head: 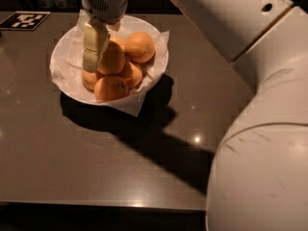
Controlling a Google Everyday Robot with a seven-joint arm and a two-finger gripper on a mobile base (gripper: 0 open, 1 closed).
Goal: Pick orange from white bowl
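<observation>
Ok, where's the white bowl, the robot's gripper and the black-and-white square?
white bowl (60, 57): camera view, left inner wall.
gripper (92, 61): camera view, its tip, down inside the bowl.
black-and-white square (24, 20): camera view, its middle.

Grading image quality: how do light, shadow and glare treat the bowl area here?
Camera view: white bowl brightly lit; the gripper, down over its left side, shows clearly; a hard dark shadow runs from bowl toward the near right of the table; one small glare spot beside it.

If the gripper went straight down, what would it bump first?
Probably the small orange fruit just below the gripper, at the pile's left in the white bowl; depth is unclear.
</observation>
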